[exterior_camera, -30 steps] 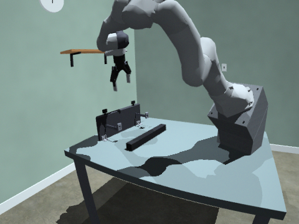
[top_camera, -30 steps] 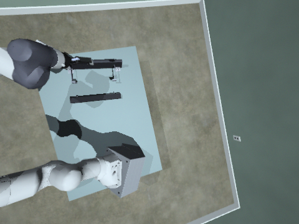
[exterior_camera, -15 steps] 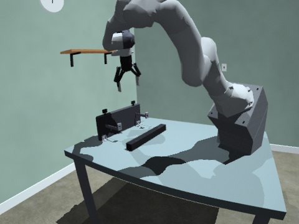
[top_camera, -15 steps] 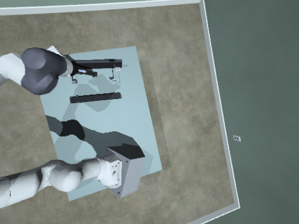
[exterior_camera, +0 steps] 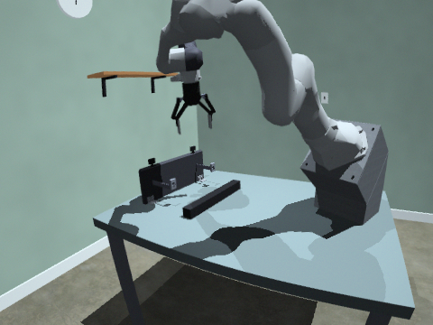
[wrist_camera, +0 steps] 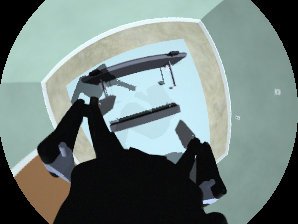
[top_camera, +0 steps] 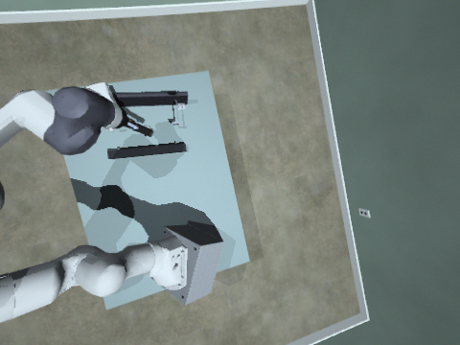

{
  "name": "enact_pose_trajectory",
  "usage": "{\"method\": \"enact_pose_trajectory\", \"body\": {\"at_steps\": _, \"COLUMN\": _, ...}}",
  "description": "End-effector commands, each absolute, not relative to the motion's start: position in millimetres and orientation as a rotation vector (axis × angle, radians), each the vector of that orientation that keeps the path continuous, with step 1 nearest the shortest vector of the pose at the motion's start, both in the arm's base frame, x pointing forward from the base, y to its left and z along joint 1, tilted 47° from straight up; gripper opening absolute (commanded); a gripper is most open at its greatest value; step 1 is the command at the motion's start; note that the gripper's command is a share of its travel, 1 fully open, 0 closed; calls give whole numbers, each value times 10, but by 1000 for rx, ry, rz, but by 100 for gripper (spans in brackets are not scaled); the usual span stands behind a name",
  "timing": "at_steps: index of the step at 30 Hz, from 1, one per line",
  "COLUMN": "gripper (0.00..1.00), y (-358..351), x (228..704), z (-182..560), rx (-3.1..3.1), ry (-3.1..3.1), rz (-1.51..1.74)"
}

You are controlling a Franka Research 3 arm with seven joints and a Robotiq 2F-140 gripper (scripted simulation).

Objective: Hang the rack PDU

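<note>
The rack PDU [exterior_camera: 210, 199] is a long dark bar lying flat on the pale blue table top; it also shows in the top view [top_camera: 146, 150] and the wrist view [wrist_camera: 145, 117]. Behind it, at the table's far edge, stands a dark upright panel [exterior_camera: 171, 176] with small pale keyhole plates [exterior_camera: 172, 182] on its front; the panel also shows from above [top_camera: 150, 98] and in the wrist view [wrist_camera: 136, 66]. My gripper [exterior_camera: 193, 118] hangs high above the panel and the PDU, pointing down, open and empty. From above, my gripper [top_camera: 136, 126] sits over the panel's left part and the gap between panel and PDU. Nothing touches the PDU.
The robot base [exterior_camera: 349, 176] stands on the table's right side. A wooden wall shelf [exterior_camera: 131, 74] on brackets is at the height of my wrist, just behind it. The table edge runs close behind the panel. A wall corner is near.
</note>
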State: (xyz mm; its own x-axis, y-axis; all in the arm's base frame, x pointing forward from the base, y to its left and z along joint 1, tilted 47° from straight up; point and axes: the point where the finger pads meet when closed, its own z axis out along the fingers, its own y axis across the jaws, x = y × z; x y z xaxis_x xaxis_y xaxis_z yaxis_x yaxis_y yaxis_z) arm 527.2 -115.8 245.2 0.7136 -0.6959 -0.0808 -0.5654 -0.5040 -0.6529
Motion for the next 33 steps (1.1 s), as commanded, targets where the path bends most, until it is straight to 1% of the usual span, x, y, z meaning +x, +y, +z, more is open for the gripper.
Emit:
{"method": "enact_pose_trajectory", "body": {"at_steps": 1, "gripper": 100, "y": -1115, "x": 5173, "z": 2401, "rx": -2117, "ry": 1182, "rz": -124}}
{"method": "enact_pose_trajectory", "body": {"at_steps": 4, "gripper": 100, "y": -1115, "x": 5173, "z": 2401, "rx": -2117, "ry": 1182, "rz": -124}}
{"method": "enact_pose_trajectory", "body": {"at_steps": 5, "gripper": 100, "y": -1046, "x": 5004, "z": 2296, "rx": -2020, "ry": 1303, "rz": -36}}
{"method": "enact_pose_trajectory", "body": {"at_steps": 13, "gripper": 100, "y": -1046, "x": 5004, "z": 2296, "rx": -1999, "ry": 1331, "rz": -18}}
{"method": "enact_pose_trajectory", "body": {"at_steps": 14, "gripper": 100, "y": -976, "x": 4855, "z": 2209, "rx": -1885, "ry": 1456, "rz": 79}}
{"method": "enact_pose_trajectory", "body": {"at_steps": 19, "gripper": 100, "y": -976, "x": 4855, "z": 2209, "rx": -1885, "ry": 1456, "rz": 79}}
{"method": "enact_pose_trajectory", "body": {"at_steps": 20, "gripper": 100, "y": -912, "x": 4729, "z": 2141, "rx": -1782, "ry": 1558, "rz": 163}}
{"method": "enact_pose_trajectory", "body": {"at_steps": 25, "gripper": 100, "y": -912, "x": 4729, "z": 2141, "rx": -1782, "ry": 1558, "rz": 163}}
{"method": "enact_pose_trajectory", "body": {"at_steps": 26, "gripper": 100, "y": -857, "x": 4629, "z": 2089, "rx": -1695, "ry": 1636, "rz": 232}}
{"method": "enact_pose_trajectory", "body": {"at_steps": 33, "gripper": 100, "y": -814, "x": 4554, "z": 2053, "rx": -1628, "ry": 1693, "rz": 284}}
